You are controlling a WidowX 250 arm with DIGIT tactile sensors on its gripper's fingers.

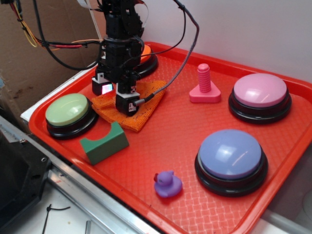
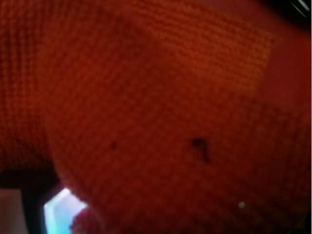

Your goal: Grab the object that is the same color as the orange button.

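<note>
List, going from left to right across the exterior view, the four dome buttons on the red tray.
Green dome button → orange dome button, mostly hidden behind the robot's gripper → blue-purple dome button → pink dome button.

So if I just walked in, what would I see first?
Probably the bright red plastic tray covered with big round dome buttons: green at the left, pink at the back right, purple-blue at the front right. Next, the black robot arm's pincer pressed down on the orange woven cloth near the back left. A tiny purple rubber duck sits at the front.
</note>
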